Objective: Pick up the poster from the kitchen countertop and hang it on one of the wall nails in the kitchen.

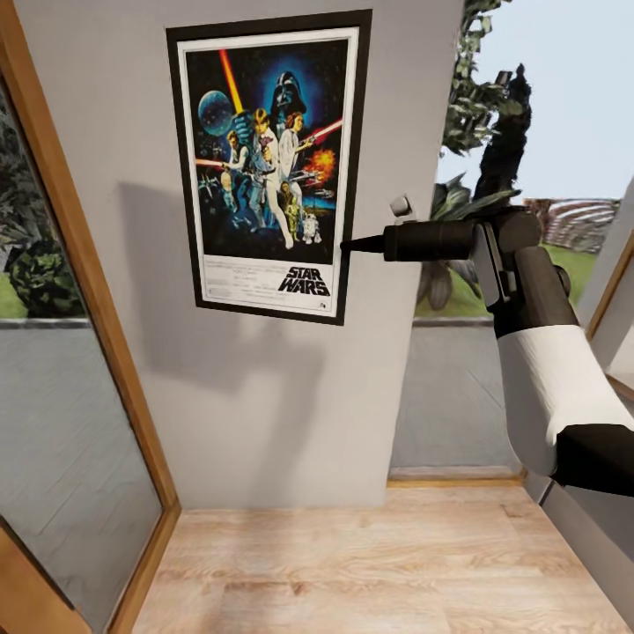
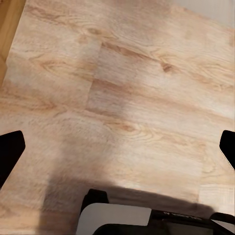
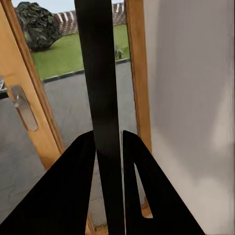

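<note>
Poster [image 1: 269, 167] is held upright clear of the wall [image 1: 264, 414], slightly tilted, its right edge clamped by the right gripper [image 1: 348, 246].

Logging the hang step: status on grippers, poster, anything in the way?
Right gripper shut on poster right edge, held clear of grey wall. Left gripper open over wood floor. Nothing in the way; nail not visible.

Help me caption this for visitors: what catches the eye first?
The Star Wars poster is held upright in front of the grey wall, clear of it, upper middle of the head view. The right end effector is shut on its right edge; in the right wrist view the black frame edge runs between the fingers. Wooden floor lies below.
</note>
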